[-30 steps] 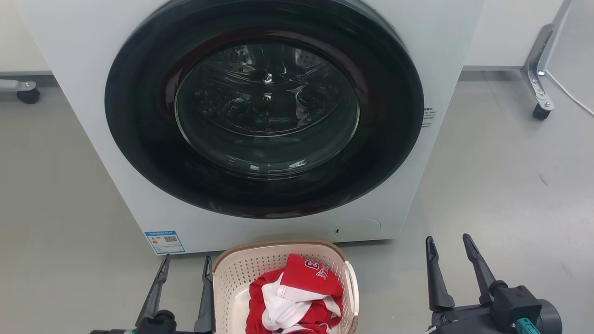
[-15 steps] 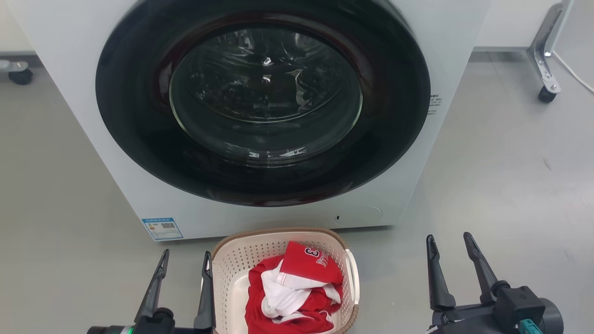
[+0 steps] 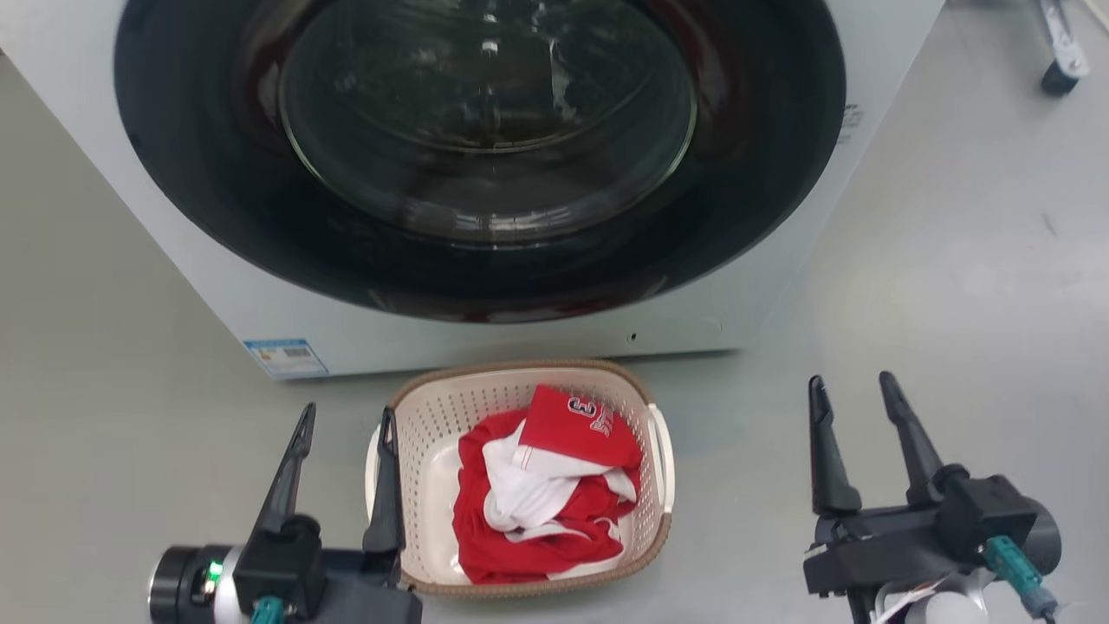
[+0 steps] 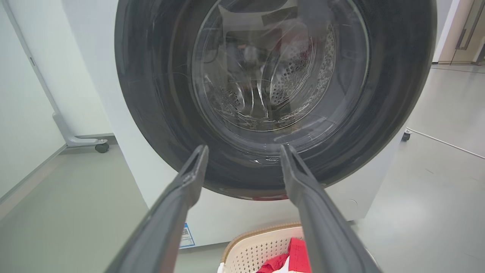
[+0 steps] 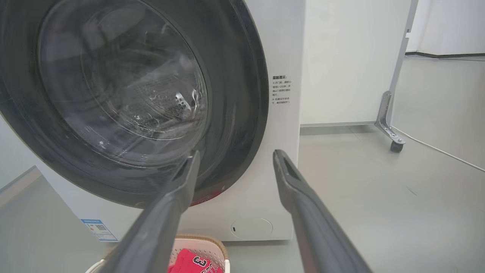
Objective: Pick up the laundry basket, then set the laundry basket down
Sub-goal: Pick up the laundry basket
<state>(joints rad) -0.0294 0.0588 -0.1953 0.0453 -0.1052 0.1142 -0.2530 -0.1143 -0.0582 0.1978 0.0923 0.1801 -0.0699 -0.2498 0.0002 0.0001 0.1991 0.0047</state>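
1. The laundry basket (image 3: pixel 433 420), holding red-and-white clothes (image 3: pixel 520 542), sits on the floor (image 3: pixel 953 303) before the washing machine (image 3: pixel 771 286).
2. The left gripper (image 3: pixel 347 412), fingers spread and empty, is beside the basket's left handle.
3. The right gripper (image 3: pixel 850 380), also spread and empty, stands well apart.

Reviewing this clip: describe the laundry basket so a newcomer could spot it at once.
Find the white front-loading washing machine with its dark round door. On the grey floor before its base sits the laundry basket. It is small, cream and perforated, with a brown woven-look rim, white side handles and red-and-white clothes inside.
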